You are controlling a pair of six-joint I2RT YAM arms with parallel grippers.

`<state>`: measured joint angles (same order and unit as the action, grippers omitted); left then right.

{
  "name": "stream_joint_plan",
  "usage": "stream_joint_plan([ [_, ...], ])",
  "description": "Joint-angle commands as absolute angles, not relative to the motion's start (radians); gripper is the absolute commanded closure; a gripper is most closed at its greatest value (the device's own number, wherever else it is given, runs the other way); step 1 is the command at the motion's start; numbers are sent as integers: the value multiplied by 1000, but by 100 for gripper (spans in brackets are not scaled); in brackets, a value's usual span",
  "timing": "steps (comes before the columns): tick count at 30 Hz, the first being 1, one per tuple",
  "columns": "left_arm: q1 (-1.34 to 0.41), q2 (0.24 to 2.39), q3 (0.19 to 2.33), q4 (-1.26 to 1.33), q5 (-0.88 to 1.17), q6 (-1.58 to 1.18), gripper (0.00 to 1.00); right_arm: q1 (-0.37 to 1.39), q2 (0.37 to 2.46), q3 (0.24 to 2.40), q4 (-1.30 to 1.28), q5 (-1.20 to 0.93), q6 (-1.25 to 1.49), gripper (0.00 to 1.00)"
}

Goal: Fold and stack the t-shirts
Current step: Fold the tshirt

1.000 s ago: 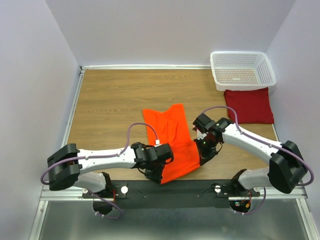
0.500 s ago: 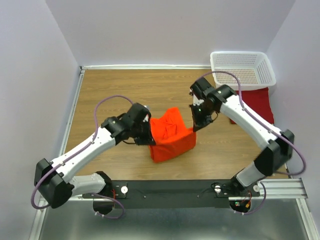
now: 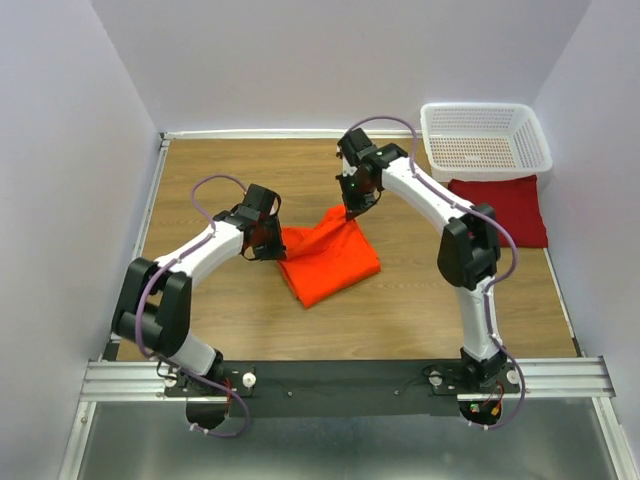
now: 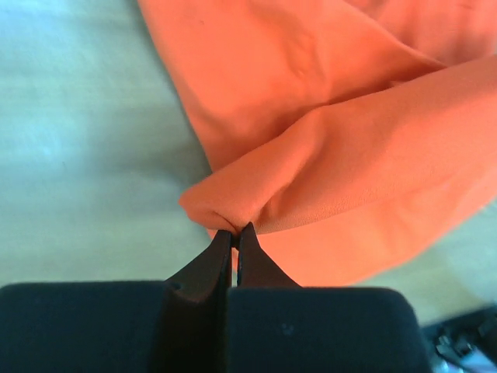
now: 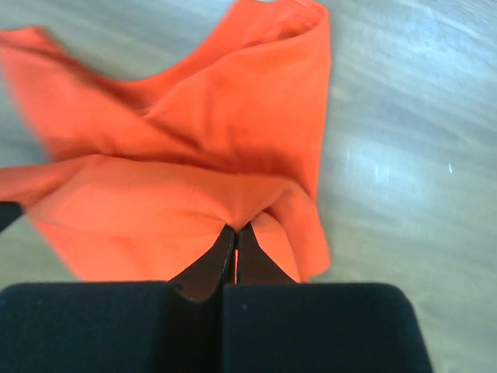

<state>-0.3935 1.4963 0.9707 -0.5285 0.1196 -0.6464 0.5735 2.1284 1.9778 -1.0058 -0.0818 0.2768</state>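
The bright orange t-shirt [image 3: 328,262] lies doubled over in the middle of the wooden table, its near part flat and its far edge lifted. My left gripper [image 3: 276,243] is shut on that shirt's left corner [image 4: 225,210]. My right gripper [image 3: 350,213] is shut on its right corner [image 5: 248,206], and the cloth hangs between the two. The dark red t-shirt [image 3: 499,211] rests as a folded rectangle at the right side, away from both grippers.
A white mesh basket [image 3: 485,140] stands at the back right corner, just behind the dark red shirt. White walls close the table on the left, back and right. The arm bases sit on a black rail [image 3: 340,378] at the near edge.
Both grippers have carried the orange shirt's near edge up and away from the near edge of the table toward the back, doubling the shirt over itself. The dark red shirt and basket have not moved.
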Motion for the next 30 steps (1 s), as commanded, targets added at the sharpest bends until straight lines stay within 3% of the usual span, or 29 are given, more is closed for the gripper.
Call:
stream_joint_plan([
  [1, -367, 1589, 968, -375, 51, -588, 100, 555, 2215, 1968, -898, -20, 258, 99],
  [16, -370, 1583, 1025, -282, 8, -552, 100, 522, 2109, 1587, -580, 49, 353, 99],
  [30, -388, 1543, 1019, -206, 38, -505, 100, 523, 1902, 1454, -514, 106, 405, 99],
])
